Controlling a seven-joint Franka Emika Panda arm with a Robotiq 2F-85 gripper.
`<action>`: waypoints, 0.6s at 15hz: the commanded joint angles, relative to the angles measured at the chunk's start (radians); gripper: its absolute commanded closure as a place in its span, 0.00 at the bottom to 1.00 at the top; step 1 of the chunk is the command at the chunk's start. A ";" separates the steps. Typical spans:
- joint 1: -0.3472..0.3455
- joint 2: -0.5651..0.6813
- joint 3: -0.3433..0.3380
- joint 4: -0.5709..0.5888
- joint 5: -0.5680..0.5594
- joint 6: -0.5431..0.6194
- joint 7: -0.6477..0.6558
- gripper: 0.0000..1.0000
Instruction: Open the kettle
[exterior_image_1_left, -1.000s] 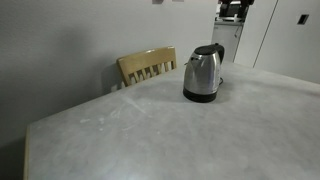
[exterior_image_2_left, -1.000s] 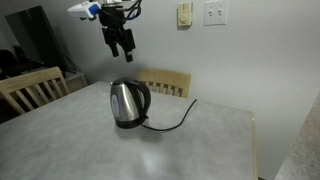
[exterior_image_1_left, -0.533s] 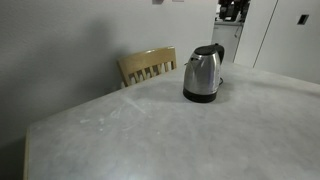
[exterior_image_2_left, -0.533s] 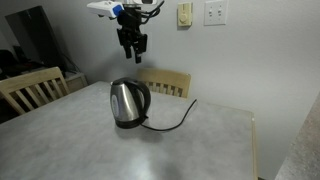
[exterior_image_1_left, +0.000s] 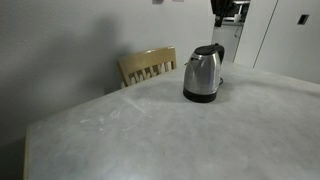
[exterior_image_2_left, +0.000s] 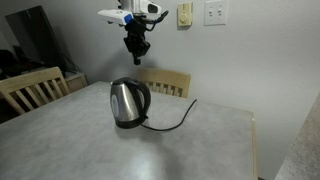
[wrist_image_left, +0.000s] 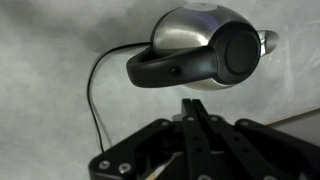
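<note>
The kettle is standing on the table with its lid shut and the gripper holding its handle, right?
No. The gripper isn't holding the handle; in an exterior view it hangs well above the kettle, touching nothing. The rest is right.

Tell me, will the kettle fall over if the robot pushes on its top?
Probably not from a push straight down: the kettle sits on a wide round base. A sideways shove near the lid could tip it, since it stands tall. Its cord looks floppy and might drag.
</note>
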 joint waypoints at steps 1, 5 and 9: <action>-0.019 0.089 0.020 0.094 0.011 -0.058 0.007 1.00; -0.023 0.137 0.024 0.121 0.011 -0.069 0.015 1.00; -0.024 0.151 0.022 0.124 0.006 -0.073 0.024 1.00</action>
